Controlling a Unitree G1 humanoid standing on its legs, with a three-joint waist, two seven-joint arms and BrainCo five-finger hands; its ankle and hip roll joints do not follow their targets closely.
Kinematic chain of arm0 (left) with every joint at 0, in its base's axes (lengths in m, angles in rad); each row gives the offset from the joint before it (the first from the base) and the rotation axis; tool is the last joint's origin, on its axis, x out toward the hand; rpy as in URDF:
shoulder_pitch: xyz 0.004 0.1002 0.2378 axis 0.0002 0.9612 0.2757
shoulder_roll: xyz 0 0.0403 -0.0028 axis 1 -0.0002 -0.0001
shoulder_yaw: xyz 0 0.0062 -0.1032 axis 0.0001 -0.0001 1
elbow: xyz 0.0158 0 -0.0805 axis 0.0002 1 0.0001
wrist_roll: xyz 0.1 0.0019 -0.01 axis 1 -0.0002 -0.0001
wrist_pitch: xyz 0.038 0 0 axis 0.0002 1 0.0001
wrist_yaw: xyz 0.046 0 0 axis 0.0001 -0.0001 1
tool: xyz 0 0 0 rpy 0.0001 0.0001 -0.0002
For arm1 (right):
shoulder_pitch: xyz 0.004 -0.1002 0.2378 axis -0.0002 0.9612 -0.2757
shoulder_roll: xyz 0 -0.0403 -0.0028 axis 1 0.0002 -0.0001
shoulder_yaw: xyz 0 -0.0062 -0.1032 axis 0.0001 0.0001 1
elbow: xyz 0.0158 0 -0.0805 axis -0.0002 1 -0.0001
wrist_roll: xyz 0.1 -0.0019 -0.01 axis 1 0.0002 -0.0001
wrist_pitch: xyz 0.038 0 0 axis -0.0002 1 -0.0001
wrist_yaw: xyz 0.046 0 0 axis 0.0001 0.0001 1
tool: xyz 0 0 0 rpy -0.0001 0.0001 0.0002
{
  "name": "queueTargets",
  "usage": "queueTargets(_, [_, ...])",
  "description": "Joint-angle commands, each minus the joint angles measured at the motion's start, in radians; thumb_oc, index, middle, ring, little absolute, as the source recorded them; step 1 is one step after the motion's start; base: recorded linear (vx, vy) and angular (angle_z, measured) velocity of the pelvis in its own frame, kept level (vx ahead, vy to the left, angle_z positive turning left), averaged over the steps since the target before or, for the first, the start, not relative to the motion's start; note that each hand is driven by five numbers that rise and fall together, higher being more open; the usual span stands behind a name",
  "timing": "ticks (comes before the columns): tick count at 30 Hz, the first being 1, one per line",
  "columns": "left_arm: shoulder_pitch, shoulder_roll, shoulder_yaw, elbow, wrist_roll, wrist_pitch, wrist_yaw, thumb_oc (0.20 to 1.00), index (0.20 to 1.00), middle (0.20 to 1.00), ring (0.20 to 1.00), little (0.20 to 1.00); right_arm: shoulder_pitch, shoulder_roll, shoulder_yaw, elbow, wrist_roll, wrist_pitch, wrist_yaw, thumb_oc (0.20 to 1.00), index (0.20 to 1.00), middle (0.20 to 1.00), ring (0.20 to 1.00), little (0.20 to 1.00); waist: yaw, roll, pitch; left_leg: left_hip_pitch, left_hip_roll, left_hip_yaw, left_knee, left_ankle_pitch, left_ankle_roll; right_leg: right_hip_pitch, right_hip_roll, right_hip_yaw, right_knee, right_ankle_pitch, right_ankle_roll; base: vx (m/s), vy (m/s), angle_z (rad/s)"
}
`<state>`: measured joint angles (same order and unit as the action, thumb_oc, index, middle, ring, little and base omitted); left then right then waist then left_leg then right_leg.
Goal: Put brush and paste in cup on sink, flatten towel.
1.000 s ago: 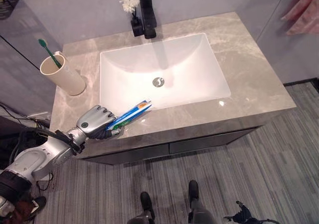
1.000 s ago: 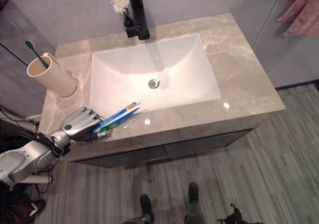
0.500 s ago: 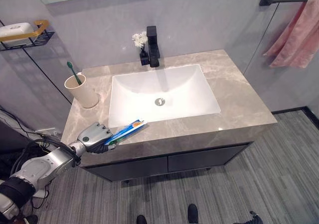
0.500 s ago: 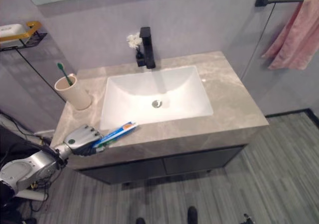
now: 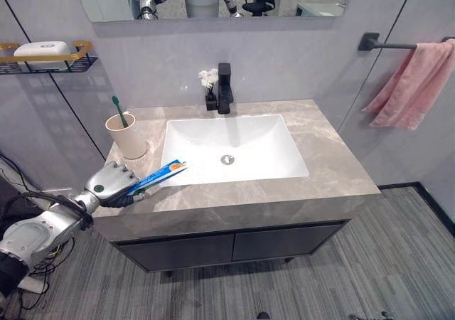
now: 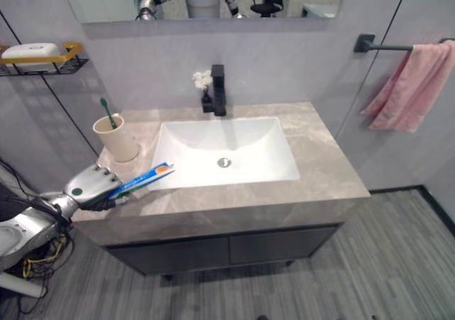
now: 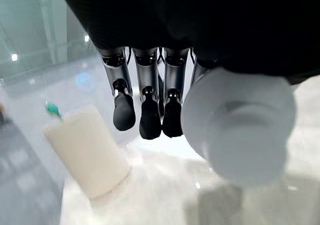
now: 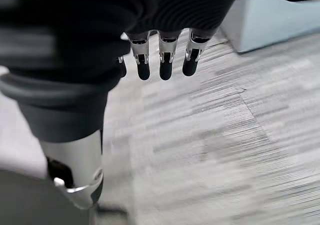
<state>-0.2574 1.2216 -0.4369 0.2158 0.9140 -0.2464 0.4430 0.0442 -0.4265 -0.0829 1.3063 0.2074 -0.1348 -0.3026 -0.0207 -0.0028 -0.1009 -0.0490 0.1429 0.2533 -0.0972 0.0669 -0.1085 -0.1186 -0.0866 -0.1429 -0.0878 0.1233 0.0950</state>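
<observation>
My left hand (image 5: 106,185) is at the counter's front left corner, shut on a blue toothpaste tube (image 5: 161,174) that points toward the basin. In the left wrist view its curled fingers (image 7: 150,110) sit beside the tube's white cap (image 7: 240,130), with the cream cup (image 7: 87,157) just beyond. The cup (image 5: 128,136) stands on the counter's left side with a green toothbrush (image 5: 119,111) upright in it. A pink towel (image 5: 409,85) hangs bunched on the wall bar at the right. My right hand (image 8: 165,65) hangs over the floor, fingers relaxed and holding nothing.
The grey stone countertop (image 5: 334,160) holds a white basin (image 5: 234,149). A black faucet (image 5: 225,89) and a small vase of white flowers (image 5: 208,85) stand behind it. A wire shelf with soap (image 5: 43,52) is on the left wall.
The camera has tilted up and drawn back, bringing the towel, shelf and mirror into view. My left hand, still holding the tube, has lifted it off the counter and moved it left toward the cup.
</observation>
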Motion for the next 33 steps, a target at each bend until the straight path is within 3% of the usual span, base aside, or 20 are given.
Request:
queueTargets(1, [-0.149, 0.084, 0.166, -0.081, -0.038, 0.044, 0.101, 0.200, 0.200, 0.200, 0.200, 0.200, -0.014, -0.108, -0.088, -0.065, 0.115, -0.056, -0.097, 1.000, 1.000, 1.000, 1.000, 1.000, -0.033, -0.015, -0.037, -0.015, 0.054, -0.072, 0.010, 0.031, -0.041, 0.005, -0.083, 0.041, 0.000, 0.031, 0.066, 0.00, 0.000, 0.00])
queueTargets(5, [-0.222, 0.135, 0.184, -0.104, -0.029, 0.054, 0.165, 0.200, 0.200, 0.200, 0.200, 0.200, -0.016, -0.258, -0.212, -0.236, 0.038, -0.081, -0.258, 1.000, 1.000, 1.000, 1.000, 1.000, -0.051, -0.004, -0.048, -0.002, 0.054, -0.073, 0.010, 0.017, -0.041, 0.018, -0.086, 0.041, 0.000, 0.024, 0.073, 0.00, 0.000, 0.00])
queueTargets(6, [-0.230, 0.133, 0.178, -0.101, -0.029, 0.055, 0.166, 0.200, 0.200, 0.200, 0.200, 0.200, -0.015, -0.257, -0.216, -0.240, 0.034, -0.078, -0.262, 1.000, 1.000, 1.000, 1.000, 1.000, -0.049, -0.005, -0.047, -0.005, 0.054, -0.074, 0.010, 0.023, -0.040, 0.015, -0.086, 0.040, 0.000, 0.029, 0.072, 0.00, 0.000, 0.00])
queueTargets(7, [-0.272, 0.153, 0.189, -0.081, -0.012, 0.082, 0.194, 0.200, 0.200, 0.200, 0.200, 0.200, 0.009, -0.350, -0.240, -0.514, -0.223, -0.037, -0.366, 1.000, 1.000, 1.000, 1.000, 1.000, -0.058, -0.002, -0.054, 0.004, 0.053, -0.072, 0.010, 0.014, -0.040, 0.022, -0.087, 0.041, 0.000, 0.023, 0.076, 0.00, 0.000, 0.00])
queueTargets(8, [-0.273, 0.151, 0.189, -0.081, -0.011, 0.081, 0.196, 0.200, 0.200, 0.200, 0.200, 0.200, 0.017, -0.346, -0.248, -0.529, -0.230, -0.028, -0.367, 1.000, 1.000, 1.000, 1.000, 1.000, -0.056, -0.002, -0.052, 0.001, 0.052, -0.073, 0.010, 0.020, -0.039, 0.020, -0.088, 0.041, 0.000, 0.028, 0.075, 0.03, 0.036, 0.02])
queueTargets(9, [-0.309, 0.156, 0.188, -0.082, -0.008, 0.094, 0.203, 0.200, 0.200, 0.200, 0.200, 0.200, 0.002, -0.390, -0.293, -0.691, -0.296, -0.018, -0.414, 1.000, 1.000, 1.000, 1.000, 1.000, -0.066, 0.004, -0.059, 0.011, 0.051, -0.071, 0.010, 0.009, -0.038, 0.027, -0.088, 0.043, 0.000, 0.022, 0.079, 0.00, 0.000, 0.00])
queueTargets(11, [-0.378, 0.166, 0.186, -0.084, -0.013, 0.111, 0.215, 0.200, 0.200, 0.200, 0.200, 0.200, -0.060, -0.450, -0.281, -0.901, -0.400, -0.003, -0.425, 1.000, 1.000, 1.000, 1.000, 1.000, -0.065, 0.008, -0.067, 0.019, 0.049, -0.070, 0.010, 0.005, -0.034, 0.030, -0.090, 0.048, 0.000, 0.020, 0.080, 0.00, 0.033, -0.04])
queueTargets(13, [-0.431, 0.166, 0.184, -0.094, -0.025, 0.133, 0.212, 0.200, 0.200, 0.200, 0.200, 0.200, -0.127, -0.455, -0.242, -1.074, -0.468, 0.015, -0.395, 1.000, 1.000, 1.000, 1.000, 1.000, -0.060, 0.003, -0.066, 0.023, 0.046, -0.065, 0.010, 0.008, -0.031, 0.029, -0.091, 0.053, 0.000, 0.025, 0.079, -0.01, 0.021, -0.08])
queueTargets(15, [-0.495, 0.153, 0.161, -0.108, -0.052, 0.139, 0.205, 0.200, 0.200, 0.200, 0.200, 0.200, -0.246, -0.459, -0.127, -1.117, -0.422, -0.026, -0.333, 1.000, 1.000, 1.000, 1.000, 1.000, -0.050, 0.002, -0.068, 0.029, 0.043, -0.060, 0.010, 0.008, -0.027, 0.030, -0.091, 0.057, 0.000, 0.025, 0.080, -0.01, 0.022, -0.05])
queueTargets(16, [-0.524, 0.145, 0.152, -0.117, -0.067, 0.141, 0.202, 0.200, 0.200, 0.200, 0.200, 0.200, -0.294, -0.437, -0.069, -1.143, -0.364, -0.047, -0.298, 1.000, 1.000, 1.000, 1.000, 1.000, -0.042, 0.002, -0.071, 0.037, 0.043, -0.057, 0.010, 0.001, -0.027, 0.036, -0.091, 0.056, 0.000, 0.019, 0.081, -0.04, 0.023, -0.12])
queueTargets(17, [-0.587, 0.106, 0.108, -0.108, -0.108, 0.149, 0.187, 0.200, 0.200, 0.200, 0.200, 0.200, -0.398, -0.408, 0.085, -1.121, -0.216, -0.089, -0.178, 1.000, 1.000, 1.000, 1.000, 1.000, -0.033, -0.007, -0.068, 0.042, 0.041, -0.055, 0.010, 0.003, -0.026, 0.040, -0.094, 0.057, 0.000, 0.020, 0.080, -0.02, 0.017, -0.13])
queueTargets(18, [-0.595, 0.108, 0.102, -0.104, -0.109, 0.150, 0.187, 0.200, 0.200, 0.200, 0.200, 0.200, -0.407, -0.408, 0.090, -1.113, -0.212, -0.091, -0.176, 1.000, 1.000, 1.000, 1.000, 1.000, -0.035, -0.009, -0.066, 0.038, 0.040, -0.055, 0.010, 0.009, -0.025, 0.037, -0.094, 0.058, 0.000, 0.025, 0.078, -0.05, 0.010, -0.10])
queueTargets(20, [-0.648, 0.081, 0.061, -0.089, -0.136, 0.154, 0.179, 0.200, 0.200, 0.200, 0.200, 0.200, -0.492, -0.360, 0.229, -1.117, -0.069, -0.122, -0.057, 1.000, 1.000, 1.000, 1.000, 1.000, -0.026, -0.018, -0.065, 0.043, 0.039, -0.052, 0.010, 0.010, -0.026, 0.043, -0.095, 0.055, 0.000, 0.025, 0.077, 0.00, 0.000, 0.00])
queueTargets(21, [-0.675, 0.068, 0.037, -0.097, -0.145, 0.153, 0.170, 0.200, 0.200, 0.200, 0.200, 0.200, -0.534, -0.342, 0.306, -1.121, -0.023, -0.121, -0.005, 1.000, 1.000, 1.000, 1.000, 1.000, -0.019, -0.019, -0.066, 0.048, 0.040, -0.052, 0.010, 0.006, -0.027, 0.050, -0.095, 0.052, 0.000, 0.020, 0.077, -0.01, 0.003, 0.05])
queueTargets(22, [-0.680, 0.070, 0.034, -0.094, -0.145, 0.154, 0.170, 0.200, 0.200, 0.200, 0.200, 0.200, -0.541, -0.341, 0.308, -1.116, -0.020, -0.122, -0.004, 1.000, 1.000, 1.000, 1.000, 1.000, -0.021, -0.020, -0.064, 0.045, 0.040, -0.052, 0.010, 0.012, -0.026, 0.047, -0.096, 0.053, 0.000, 0.024, 0.076, -0.02, 0.002, 0.07])
queueTargets(24, [-0.747, 0.061, -0.022, -0.113, -0.160, 0.155, 0.159, 0.200, 0.200, 0.200, 0.200, 0.200, -0.670, -0.295, 0.467, -1.093, 0.059, -0.112, 0.066, 1.000, 1.000, 1.000, 1.000, 1.000, -0.006, -0.030, -0.066, 0.046, 0.038, -0.054, 0.010, 0.014, -0.028, 0.052, -0.095, 0.049, 0.000, 0.022, 0.073, -0.02, 0.001, 0.10])
queueTargets(25, [-0.749, 0.062, -0.023, -0.112, -0.161, 0.155, 0.159, 0.200, 0.200, 0.200, 0.200, 0.200, -0.672, -0.295, 0.468, -1.091, 0.059, -0.112, 0.066, 1.000, 1.000, 1.000, 1.000, 1.000, -0.006, -0.030, -0.065, 0.046, 0.038, -0.054, 0.010, 0.014, -0.028, 0.053, -0.096, 0.049, 0.000, 0.022, 0.073, 0.01, -0.002, 0.07])
queueTargets(26, [-0.768, 0.043, -0.043, -0.120, -0.171, 0.159, 0.161, 0.200, 0.200, 0.200, 0.200, 0.200, -0.722, -0.217, 0.544, -1.092, 0.135, -0.116, 0.097, 1.000, 1.000, 1.000, 1.000, 1.000, 0.008, -0.034, -0.062, 0.047, 0.040, -0.057, 0.010, 0.016, -0.028, 0.059, -0.095, 0.044, 0.000, 0.019, 0.071, 0.01, -0.002, 0.06])
queueTargets(28, [-0.774, 0.025, -0.043, -0.128, -0.180, 0.167, 0.170, 0.200, 0.200, 0.200, 0.200, 0.200, -0.761, -0.105, 0.590, -1.095, 0.242, -0.145, 0.112, 1.000, 1.000, 1.000, 1.000, 1.000, 0.018, -0.039, -0.057, 0.046, 0.039, -0.065, 0.010, 0.017, -0.027, 0.066, -0.096, 0.038, 0.000, 0.015, 0.069, 0.02, 0.005, 0.07])
queueTargets(33, [-0.768, 0.009, -0.044, -0.185, -0.182, 0.152, 0.179, 0.200, 0.200, 0.200, 0.200, 0.200, -0.821, 0.080, 0.646, -1.144, 0.436, -0.209, 0.160, 1.000, 1.000, 1.000, 1.000, 1.000, 0.047, -0.046, -0.051, 0.045, 0.031, -0.082, 0.010, 0.015, -0.019, 0.080, -0.101, 0.020, 0.000, 0.005, 0.065, 0.03, 0.016, 0.09])
